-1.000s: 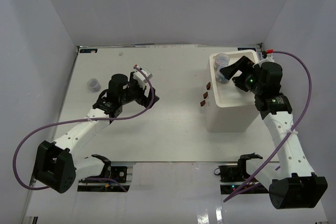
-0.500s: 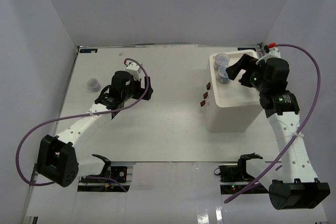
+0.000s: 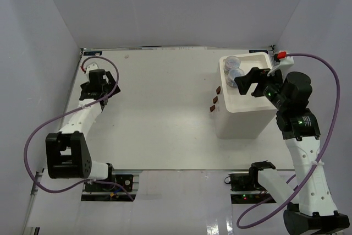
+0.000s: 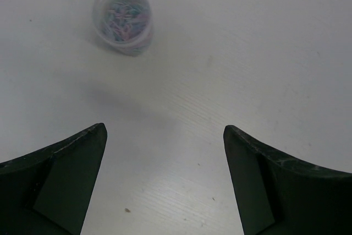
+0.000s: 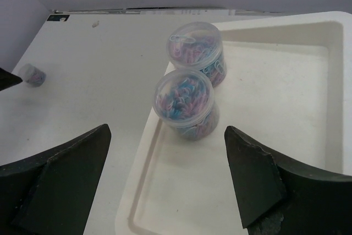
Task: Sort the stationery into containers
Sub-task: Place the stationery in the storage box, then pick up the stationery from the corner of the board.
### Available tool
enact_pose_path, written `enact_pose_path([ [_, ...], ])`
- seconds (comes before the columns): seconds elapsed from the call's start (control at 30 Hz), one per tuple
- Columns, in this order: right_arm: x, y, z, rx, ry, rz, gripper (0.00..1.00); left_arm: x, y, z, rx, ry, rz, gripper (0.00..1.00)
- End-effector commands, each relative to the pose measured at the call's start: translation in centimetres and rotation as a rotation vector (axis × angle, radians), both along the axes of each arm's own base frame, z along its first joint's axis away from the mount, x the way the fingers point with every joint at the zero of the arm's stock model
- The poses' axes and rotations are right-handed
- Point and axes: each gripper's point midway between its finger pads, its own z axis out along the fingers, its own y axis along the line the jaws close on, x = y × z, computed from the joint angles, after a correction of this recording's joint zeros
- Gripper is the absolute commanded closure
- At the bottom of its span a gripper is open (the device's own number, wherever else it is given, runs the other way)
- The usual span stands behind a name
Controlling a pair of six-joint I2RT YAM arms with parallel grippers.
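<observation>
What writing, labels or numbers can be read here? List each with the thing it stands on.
None can be read.
The small dark tag at the far left corner of the table: too blurred to read.
The round clear plastic jars and the white boxy plastic organiser: no labels visible.

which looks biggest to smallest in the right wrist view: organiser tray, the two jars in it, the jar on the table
1. organiser tray
2. front jar and back jar: alike, unranked
3. table jar: looks smallest, but farthest away
</observation>
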Motion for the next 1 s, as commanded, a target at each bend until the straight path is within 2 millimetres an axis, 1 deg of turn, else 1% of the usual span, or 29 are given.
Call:
enact_pose_path([
  [0.0, -0.4, 1.1, 0.7, -0.02, -0.061, 0.062, 0.1, 2.2, 3.8, 0.6, 0.005, -0.04, 0.111, 0.02],
  [0.03, -0.5, 1.2, 0.4, -0.02, -0.058, 0.068, 0.1, 2.6, 4.5, -0.8, 0.012, -0.009, 0.132, 0.02],
  [0.07, -0.8, 1.4, 0.5, -0.019, -0.061, 0.078, 0.1, 2.9, 5.4, -1.4, 0.011, -0.002, 0.154, 0.02],
  [0.1, -0.9, 1.6, 0.4, -0.021, -0.063, 0.086, 0.1, 3.8, 5.8, -1.1, 0.005, -0.017, 0.166, 0.02],
  [0.13, -1.0, 1.5, 0.2, -0.022, -0.063, 0.083, 0.1, 4.2, 6.5, -2.7, -0.003, 0.016, 0.18, 0.02],
  [0.17, -1.1, 1.6, 0.1, -0.026, -0.065, 0.088, 0.1, 4.6, 6.8, -3.2, -0.006, 0.022, 0.185, 0.02],
  [0.2, -1.3, 1.9, 0.0, -0.029, -0.066, 0.098, 0.1, 5.5, 7.0, -3.0, -0.007, 0.008, 0.189, 0.02],
  [0.23, -1.3, 1.9, -0.1, -0.033, -0.068, 0.1, 0.1, 5.9, 7.4, -3.4, -0.005, 0.016, 0.197, 0.02],
  [0.27, -1.3, 2.0, -0.6, -0.043, -0.061, 0.105, 0.1, 6.2, 7.6, -4.7, -0.005, 0.046, 0.199, 0.02],
  [0.3, -1.3, 2.1, -0.9, -0.05, -0.06, 0.109, 0.1, 6.6, 7.8, -4.9, 0.003, 0.049, 0.201, 0.02],
  [0.33, -1.3, 2.0, -1.1, -0.056, -0.057, 0.104, 0.1, 7.2, 8.1, -4.7, 0.006, 0.042, 0.206, 0.02],
  [0.37, -1.3, 2.0, -1.4, -0.064, -0.056, 0.106, 0.1, 7.5, 8.3, -5.7, 0.006, 0.064, 0.208, 0.02],
  [0.43, -1.5, 1.9, -1.5, -0.073, -0.059, 0.104, 0.1, 8.2, 8.6, -5.8, 0.015, 0.062, 0.212, 0.02],
  [0.47, -1.5, 1.8, -1.5, -0.08, -0.065, 0.101, 0.1, 8.6, 8.9, -6.3, 0.019, 0.067, 0.219, 0.02],
  [0.6, -1.5, 1.8, -1.8, -0.091, -0.065, 0.1, 0.1, 9.4, 9.2, -7.0, 0.034, 0.074, 0.215, 0.02],
  [0.67, -1.5, 1.9, -1.9, -0.094, -0.066, 0.1, 0.1, 9.8, 9.5, -7.0, 0.042, 0.073, 0.219, 0.03],
  [0.7, -1.5, 1.8, -2.0, -0.095, -0.065, 0.099, 0.1, 9.8, 9.5, -7.4, 0.044, 0.08, 0.217, 0.05],
  [0.97, -1.4, 1.9, -2.3, -0.096, -0.059, 0.102, 0.1, 9.7, 9.4, -8.0, 0.047, 0.091, 0.2, 0.16],
])
